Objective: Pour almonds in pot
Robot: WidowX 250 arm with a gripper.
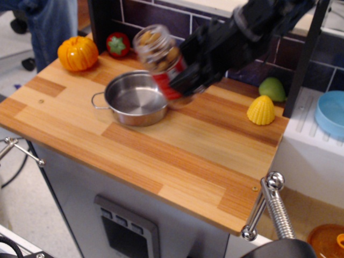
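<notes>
The clear jar of brown almonds [159, 56] with a red and white label is held in the air, tilted with its mouth up and to the left. It hangs above the right rim of the pot. My black gripper [185, 75] is shut on the jar's lower half. The pot [135, 99] is a small shiny steel pot with a wire loop handle on its left. It stands on the wooden counter [177, 156] and looks empty inside.
An orange pumpkin [78, 53], a red tomato-like toy [117, 44], a green pear [272, 88] and a yellow corn piece [261, 110] lie along the back. A light blue bowl [330, 113] sits on the white rack at right. A person's leg stands at top left.
</notes>
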